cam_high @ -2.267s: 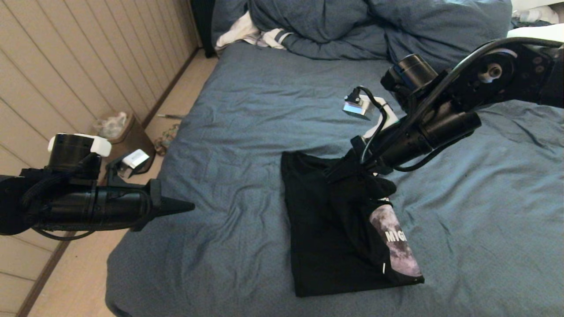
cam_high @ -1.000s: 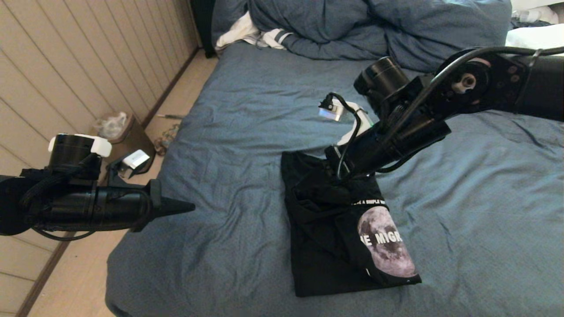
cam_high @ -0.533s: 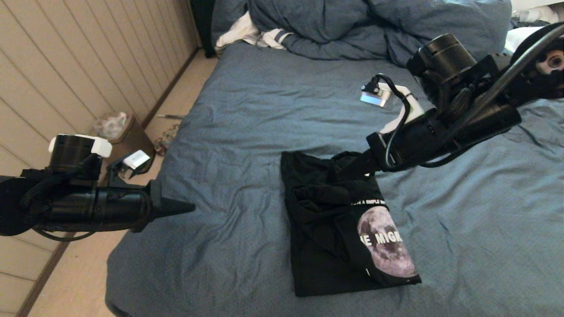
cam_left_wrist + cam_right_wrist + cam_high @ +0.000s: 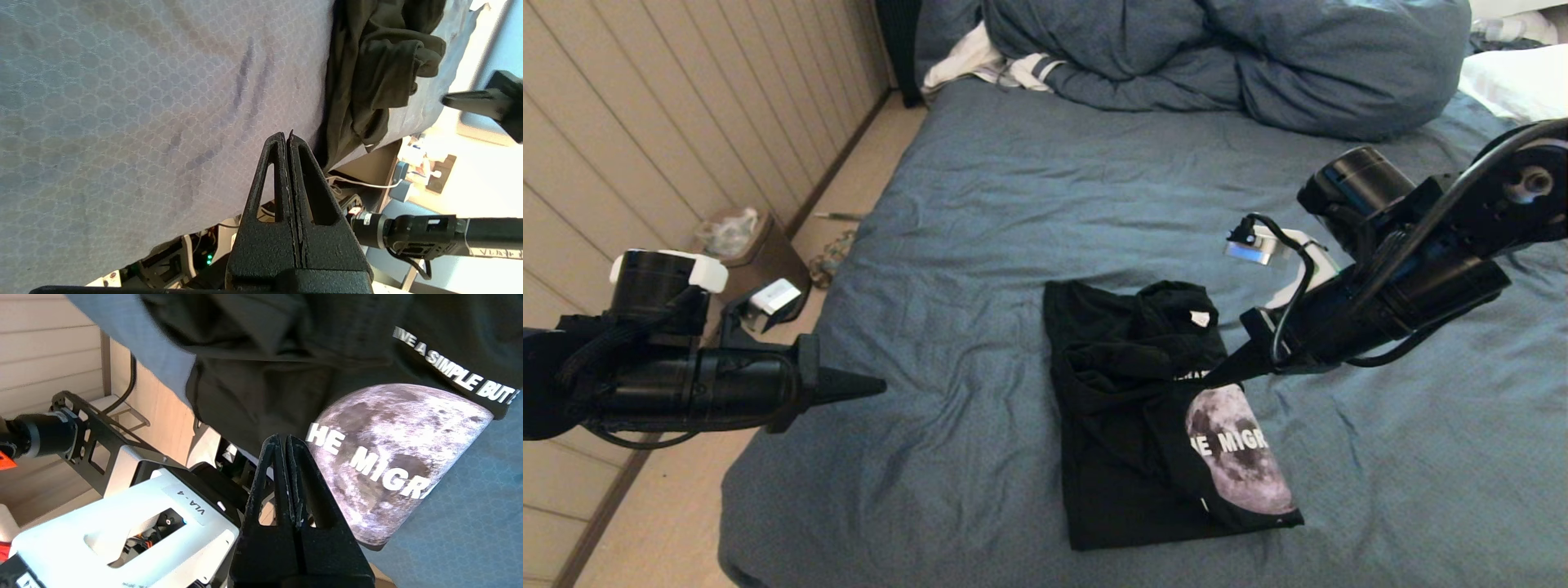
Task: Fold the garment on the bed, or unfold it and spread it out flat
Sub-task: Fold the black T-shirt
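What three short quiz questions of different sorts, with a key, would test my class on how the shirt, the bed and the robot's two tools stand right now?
1. True or false: the right tool is shut with no cloth between its fingers.
2. Multiple choice: where is the left tool? A, on the moon print; B, shut, over the bed's left edge, apart from the garment; C, gripping the duvet.
3. Fill in: the garment lies partly folded on the bed, with its ____ print showing near the right side.

Key: 1 true; 2 B; 3 moon.
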